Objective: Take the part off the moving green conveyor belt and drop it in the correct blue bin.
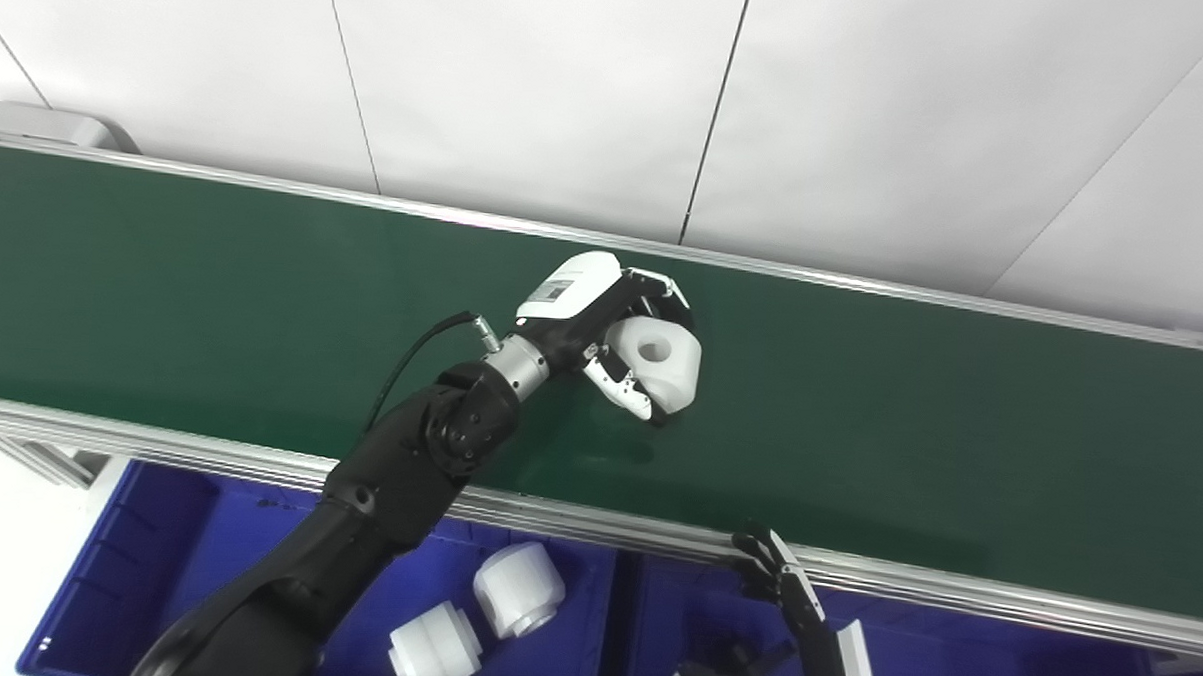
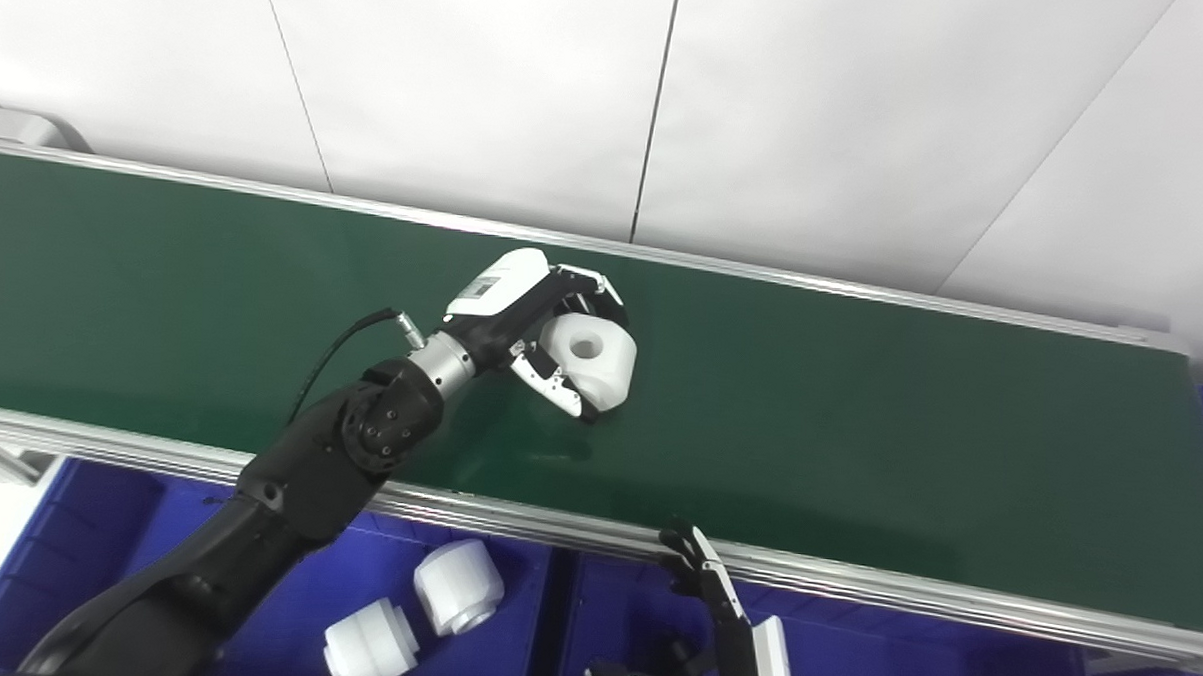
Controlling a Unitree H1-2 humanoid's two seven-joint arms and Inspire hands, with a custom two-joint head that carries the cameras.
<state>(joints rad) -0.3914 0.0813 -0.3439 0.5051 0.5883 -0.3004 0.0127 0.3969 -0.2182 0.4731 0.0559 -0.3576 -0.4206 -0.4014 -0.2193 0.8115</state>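
Left hand grips the white part mid-belt, its bore facing up toward the camera; right hand waits open by the near rail.

Head stereo pair, tilted, looked down at the work.
Both sat close over the green belt and blue bins (right eye shifted slightly sideways).
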